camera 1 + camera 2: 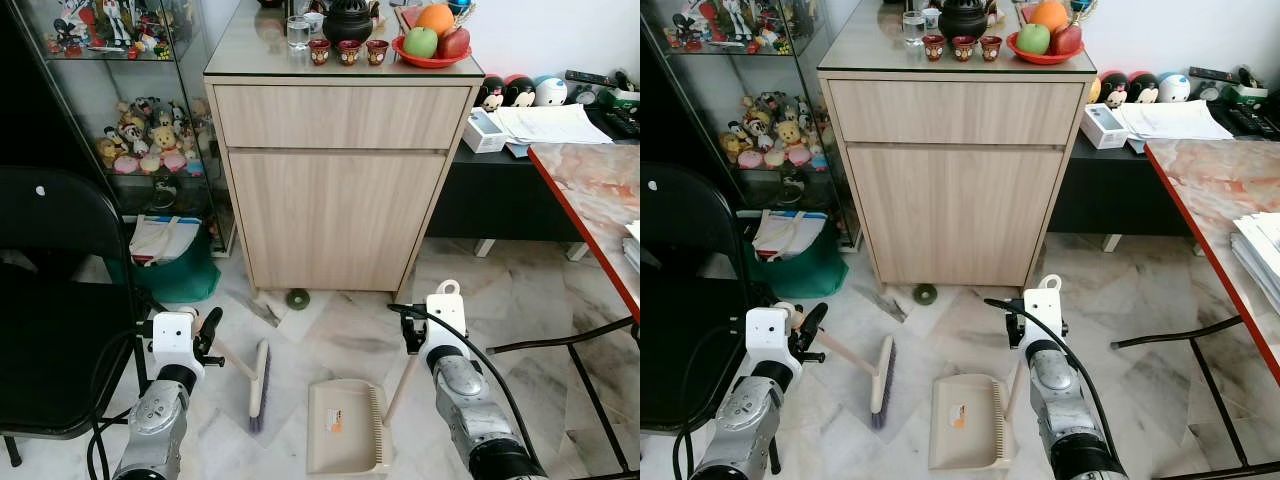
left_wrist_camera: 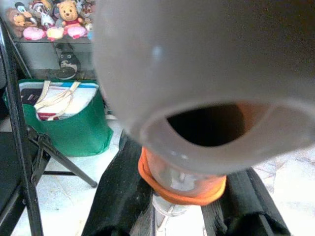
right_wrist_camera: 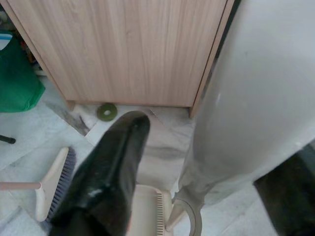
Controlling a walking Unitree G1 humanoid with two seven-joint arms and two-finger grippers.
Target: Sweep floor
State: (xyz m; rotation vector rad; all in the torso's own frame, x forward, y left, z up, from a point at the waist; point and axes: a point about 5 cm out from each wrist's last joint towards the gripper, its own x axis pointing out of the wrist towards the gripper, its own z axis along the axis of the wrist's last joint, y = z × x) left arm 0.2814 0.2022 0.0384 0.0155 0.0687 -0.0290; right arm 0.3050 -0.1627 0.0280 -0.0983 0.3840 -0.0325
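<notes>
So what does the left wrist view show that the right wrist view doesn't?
Left wrist: the left gripper clamped on the broom handle, a black folding chair and plush toys on a shelf. Right wrist: the right gripper holding the dustpan handle, the broom head, the dustpan, a green ring, the wooden cabinet. Both: the green bag and marble floor.

One broom point(image 1: 258, 385); one dustpan point(image 1: 345, 428); three red cups point(image 1: 348, 51) (on cabinet).

Beige brush point(image 1: 259, 383) on marble floor point(image 1: 500, 290), left of beige dustpan point(image 1: 345, 427).
</notes>
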